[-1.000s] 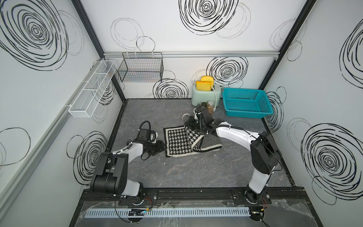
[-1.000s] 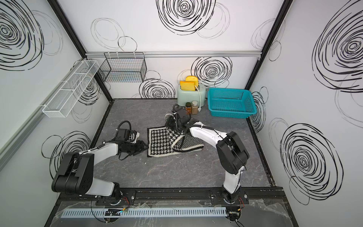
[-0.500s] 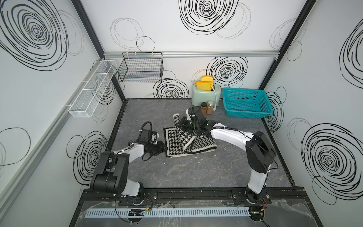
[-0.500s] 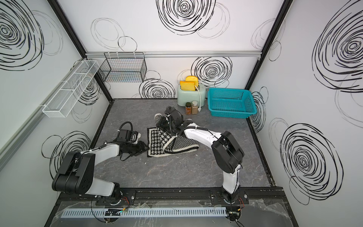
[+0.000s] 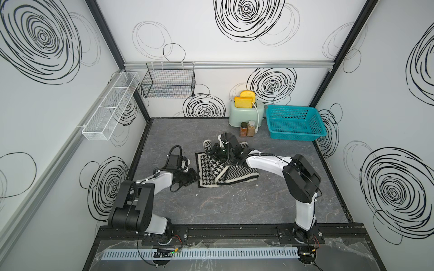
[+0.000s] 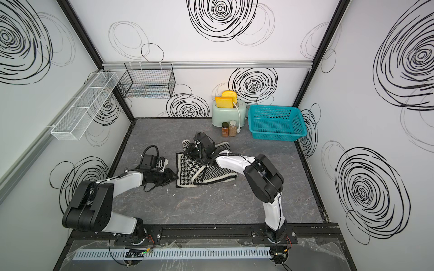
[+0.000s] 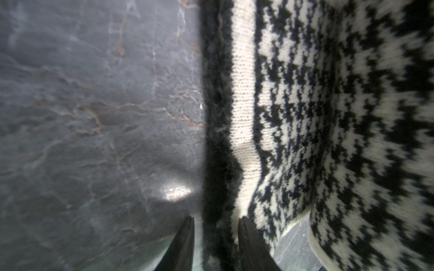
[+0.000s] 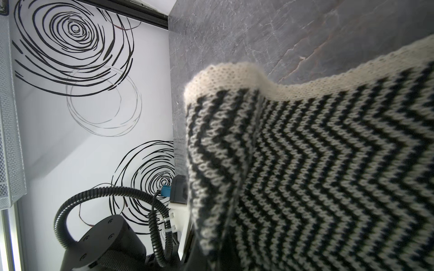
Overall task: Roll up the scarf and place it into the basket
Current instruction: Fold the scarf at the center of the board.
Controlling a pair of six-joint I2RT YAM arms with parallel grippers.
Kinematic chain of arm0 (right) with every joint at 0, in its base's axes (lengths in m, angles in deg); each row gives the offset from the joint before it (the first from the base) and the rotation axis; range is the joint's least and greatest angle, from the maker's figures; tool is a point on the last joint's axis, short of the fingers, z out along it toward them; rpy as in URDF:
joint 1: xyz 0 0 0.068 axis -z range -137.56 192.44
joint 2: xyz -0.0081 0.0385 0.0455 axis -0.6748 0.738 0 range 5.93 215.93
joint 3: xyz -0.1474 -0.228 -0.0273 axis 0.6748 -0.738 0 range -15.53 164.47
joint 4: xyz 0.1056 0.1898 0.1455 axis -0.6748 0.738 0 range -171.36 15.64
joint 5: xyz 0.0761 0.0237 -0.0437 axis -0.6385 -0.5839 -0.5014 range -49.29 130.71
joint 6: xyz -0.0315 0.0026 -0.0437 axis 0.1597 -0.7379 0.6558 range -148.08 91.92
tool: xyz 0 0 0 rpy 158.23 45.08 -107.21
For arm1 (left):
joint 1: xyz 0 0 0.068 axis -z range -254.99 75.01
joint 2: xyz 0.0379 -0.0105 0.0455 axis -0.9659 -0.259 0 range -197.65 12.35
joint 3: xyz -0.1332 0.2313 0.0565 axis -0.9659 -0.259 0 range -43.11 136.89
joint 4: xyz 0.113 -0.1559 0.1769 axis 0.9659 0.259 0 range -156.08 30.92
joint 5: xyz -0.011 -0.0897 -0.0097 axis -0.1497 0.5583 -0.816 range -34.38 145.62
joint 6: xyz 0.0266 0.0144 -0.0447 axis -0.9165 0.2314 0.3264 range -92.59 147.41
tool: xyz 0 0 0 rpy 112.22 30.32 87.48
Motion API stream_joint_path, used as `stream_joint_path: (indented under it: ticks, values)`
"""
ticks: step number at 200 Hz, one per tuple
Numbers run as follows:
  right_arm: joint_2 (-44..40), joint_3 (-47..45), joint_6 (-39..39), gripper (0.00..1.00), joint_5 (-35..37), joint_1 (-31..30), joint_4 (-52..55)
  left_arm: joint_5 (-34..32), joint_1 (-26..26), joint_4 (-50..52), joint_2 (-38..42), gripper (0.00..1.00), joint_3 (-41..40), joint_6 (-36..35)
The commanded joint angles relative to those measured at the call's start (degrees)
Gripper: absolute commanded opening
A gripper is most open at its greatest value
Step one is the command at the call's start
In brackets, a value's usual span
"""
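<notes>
The scarf lies mid-table, houndstooth side up at the left, with a herringbone fold at the right. My right gripper is shut on its far end and holds that end lifted. In the right wrist view the herringbone scarf drapes over the jaws and hides them. My left gripper sits low at the scarf's left edge. Its fingers straddle the black edging, with a thin gap still showing on one side. The teal basket stands at the back right.
A mint toaster with yellow toast and two spice jars stand just behind the right gripper, left of the basket. A black wire basket and a white mesh rack hang on the walls.
The right gripper has carried the lifted scarf end leftwards, dragging the herringbone fold with it. The left jaws have narrowed around the scarf's black edge.
</notes>
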Motion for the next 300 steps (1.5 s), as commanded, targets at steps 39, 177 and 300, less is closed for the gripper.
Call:
stream_joint_path:
  ticks: [39, 177, 300]
  values:
    - [4.4, -0.8, -5.2, 0.00, -3.5, -0.2, -6.4, 0.2, -0.2, 0.9, 0.3, 0.35, -0.2, 0.6]
    - [2.7, -1.2, -9.5, 0.43, -9.8, 0.1, -9.0, -0.4, -3.6, 3.9, 1.5, 0.35, 1.5, -0.9]
    - [3.0, -9.5, 10.4, 0.30, -26.0, 1.5, -2.4, -1.9, -3.7, 15.2, 12.2, 0.37, 14.9, -0.9]
